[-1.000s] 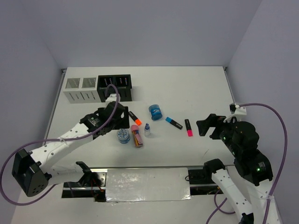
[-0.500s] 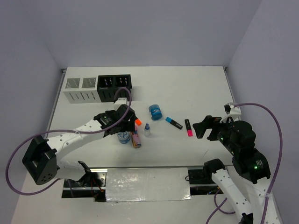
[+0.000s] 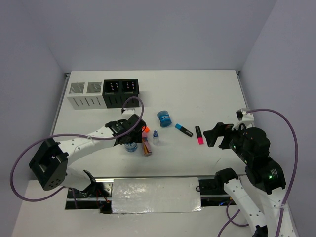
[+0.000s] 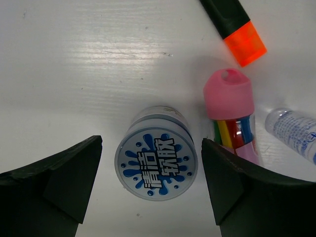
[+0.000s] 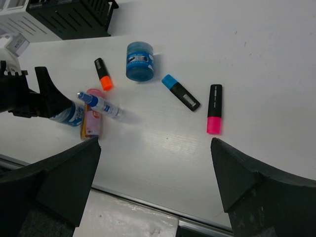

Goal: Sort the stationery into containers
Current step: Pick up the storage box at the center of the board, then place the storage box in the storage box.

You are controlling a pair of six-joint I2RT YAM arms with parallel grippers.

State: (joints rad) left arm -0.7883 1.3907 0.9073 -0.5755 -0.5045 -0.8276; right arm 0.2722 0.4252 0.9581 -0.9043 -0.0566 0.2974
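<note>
My left gripper (image 4: 152, 165) is open and straddles a round blue-lidded tub (image 4: 156, 160), with a gap on each side. A pink-capped tube (image 4: 229, 103), an orange-capped highlighter (image 4: 237, 29) and a small clear bottle (image 4: 291, 129) lie just right of it. From above, the left gripper (image 3: 132, 139) is over that tub (image 3: 130, 146). A second blue tub (image 3: 164, 118), a blue-capped highlighter (image 3: 183, 130) and a pink-capped highlighter (image 3: 199, 135) lie further right. My right gripper (image 3: 216, 134) hangs open and holds nothing, right of the pink highlighter (image 5: 214, 115).
Two white boxes (image 3: 85, 94) and two black boxes (image 3: 121, 91) stand in a row at the back left. A metal strip (image 3: 155, 195) runs along the near edge between the arm bases. The left arm's cable (image 3: 133, 106) loops above the stationery.
My left gripper has moved down over the round tub. The right arm shifted slightly left.
</note>
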